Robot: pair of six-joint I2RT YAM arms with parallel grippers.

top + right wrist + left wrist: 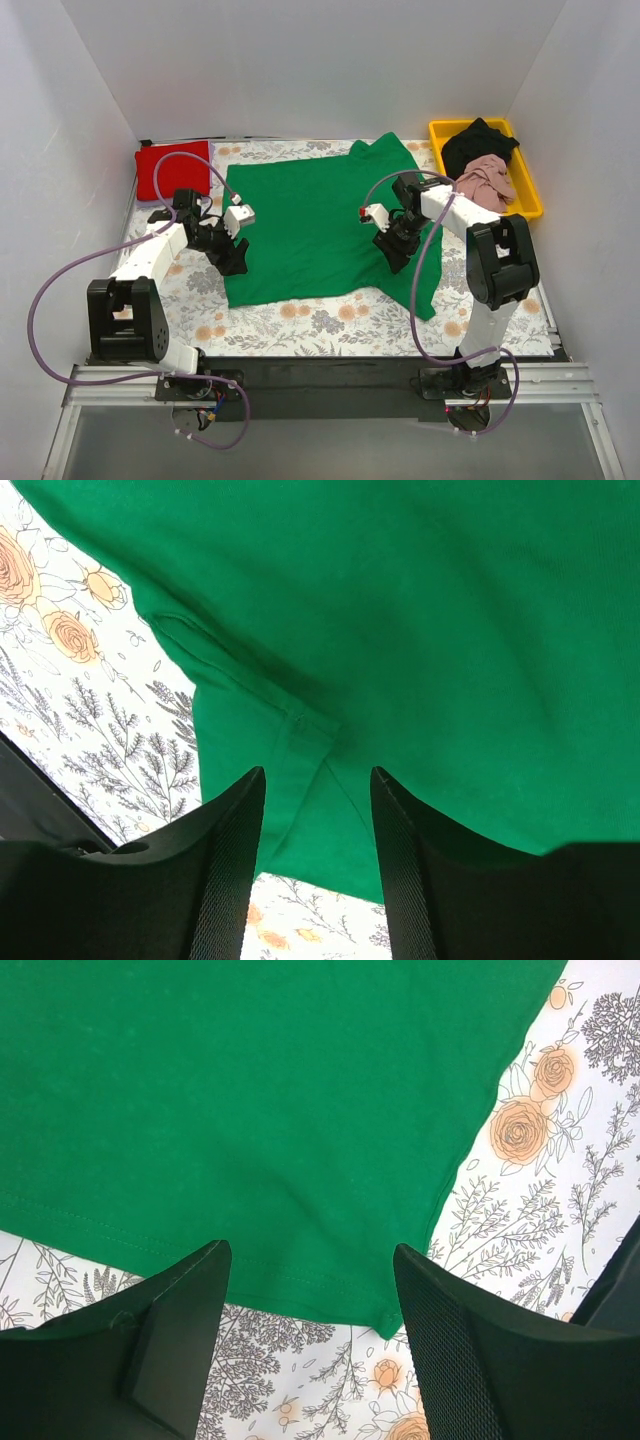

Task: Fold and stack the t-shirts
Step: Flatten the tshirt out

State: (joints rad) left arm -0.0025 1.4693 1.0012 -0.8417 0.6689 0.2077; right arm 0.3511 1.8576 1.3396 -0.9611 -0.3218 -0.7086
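A bright green t-shirt (310, 225) lies spread on the floral cloth in the middle. My left gripper (238, 262) is open above its near left hem corner (385, 1315), holding nothing. My right gripper (393, 256) is open over the shirt's right side, above a sleeve seam (300, 730), holding nothing. A folded red t-shirt (172, 168) lies at the far left. A black t-shirt (478, 143) and a dusty pink t-shirt (487, 180) are heaped in the yellow tray (530, 190).
The grey-and-orange floral cloth (300, 325) covers the table. White walls close in the left, back and right. The yellow tray stands at the far right corner. A purple cable (420, 300) hangs beside the right arm.
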